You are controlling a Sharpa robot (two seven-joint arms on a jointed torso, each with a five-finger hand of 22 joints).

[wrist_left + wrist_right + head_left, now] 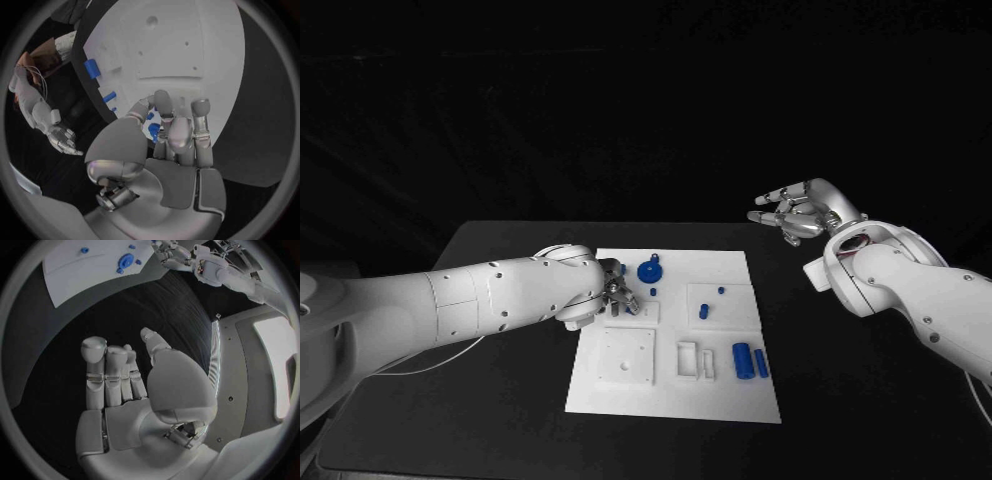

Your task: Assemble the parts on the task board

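Seemingly early in the assembly, the silver left hand [615, 297] hovered low over the flat white plastic task board [733, 400] on the matte black counter [516, 400], fingers curled close around a small blue part [154, 131]; whether it truly gripped it I cannot tell. Other smooth blue parts, among them a round knob-shaped piece [651, 270] and a short cylinder [741, 362], lay on the board. The silver right hand [795, 211] was raised well apart, fingers together and empty; next, the left hand would likely need careful alignment with a board recess.

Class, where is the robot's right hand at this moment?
In the head view the right hand is raised off the task board, beyond its far right corner, fingers together and holding nothing.
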